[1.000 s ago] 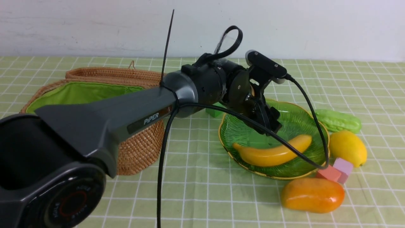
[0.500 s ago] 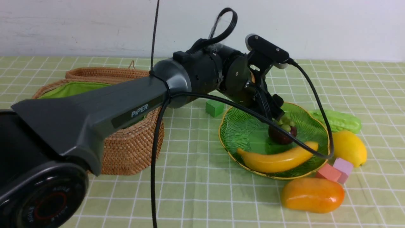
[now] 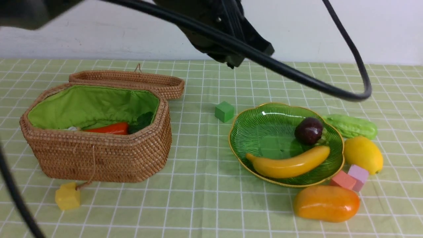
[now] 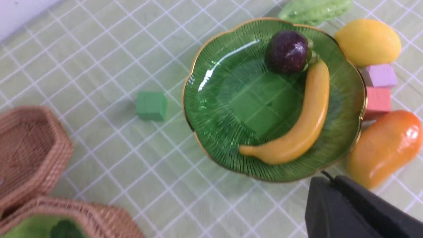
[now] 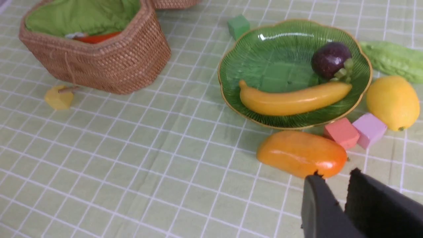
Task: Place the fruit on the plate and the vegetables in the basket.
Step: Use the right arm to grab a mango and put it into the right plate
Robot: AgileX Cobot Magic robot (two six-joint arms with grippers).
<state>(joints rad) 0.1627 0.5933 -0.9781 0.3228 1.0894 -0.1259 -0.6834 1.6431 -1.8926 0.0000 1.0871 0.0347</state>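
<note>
Noted mango (image 3: 326, 203) just off plate (image 3: 238, 155) at its 5 o'clock, left gripper (image 4: 330, 185) closed and empty, right gripper (image 5: 337, 180) slightly parted, empty; judged mango light, rigid, glossy-slick, best pinched across its narrow middle.

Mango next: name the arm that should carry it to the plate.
Right, most likely. The right gripper, jaws slightly apart and empty, hangs well above the mango, which lies off the plate at its near right edge. The left gripper is shut, raised high above the table.
</note>
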